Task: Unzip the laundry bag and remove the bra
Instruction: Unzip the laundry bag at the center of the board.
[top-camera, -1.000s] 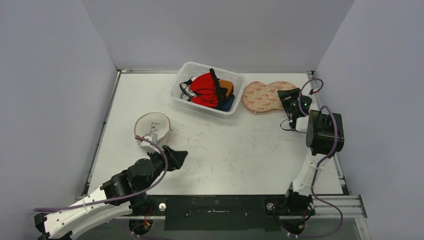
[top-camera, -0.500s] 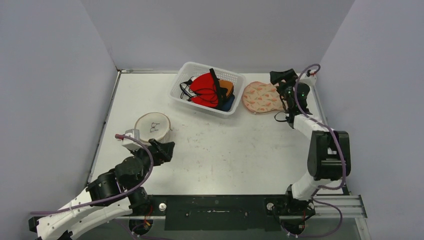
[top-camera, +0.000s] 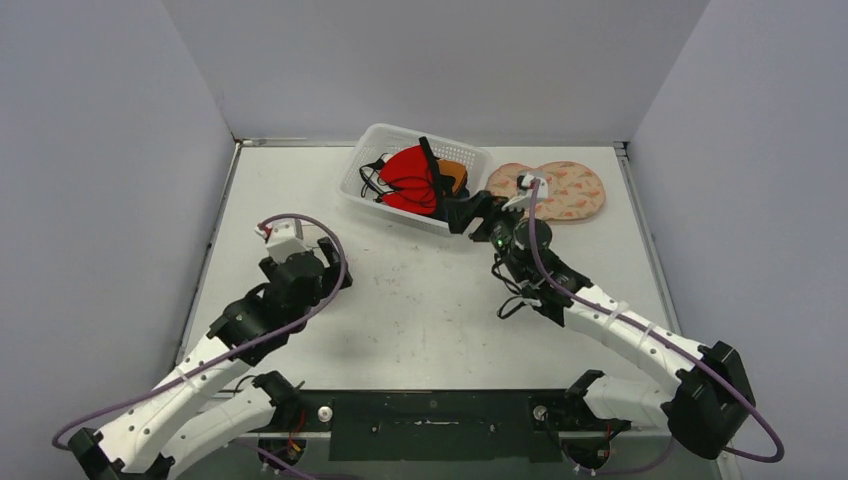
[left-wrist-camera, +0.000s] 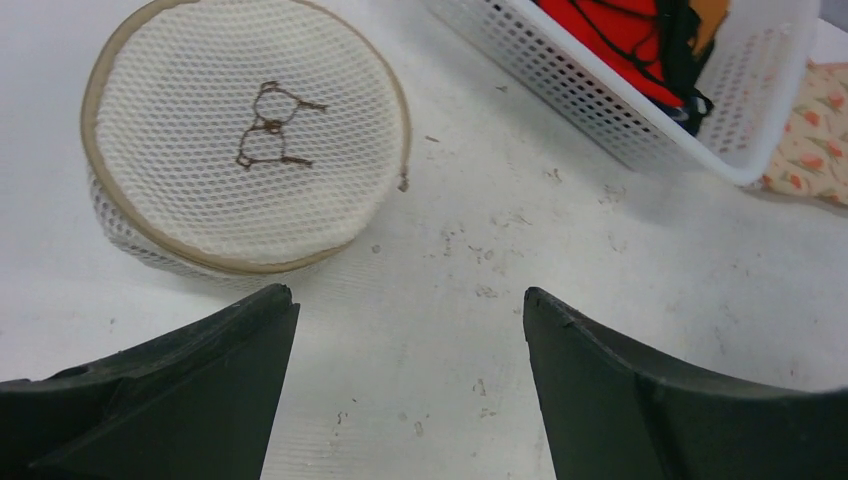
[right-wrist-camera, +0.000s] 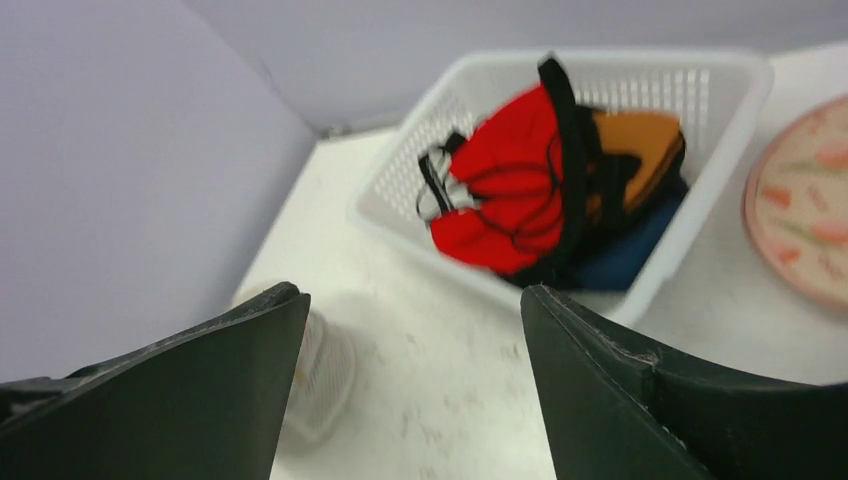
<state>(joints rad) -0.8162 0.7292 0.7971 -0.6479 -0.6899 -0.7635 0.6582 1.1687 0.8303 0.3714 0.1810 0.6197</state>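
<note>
Laundry bag (left-wrist-camera: 245, 140), a round white mesh pouch with a tan rim, sits on the left side of the desk (left-wrist-camera: 600, 260), just ahead of the left jaws, which stand wide with nothing between them. The right jaws, equally wide and empty, hover near the white basket (right-wrist-camera: 650, 58) of red and orange garments. A floral pad (top-camera: 565, 190) lies just beside that basket, towards the right.

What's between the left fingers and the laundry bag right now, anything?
Nothing visible. In the left wrist view only bare table separates the open left fingers from the laundry bag, ahead and to the left. The white basket stands off to the right, clear of that path.
</note>
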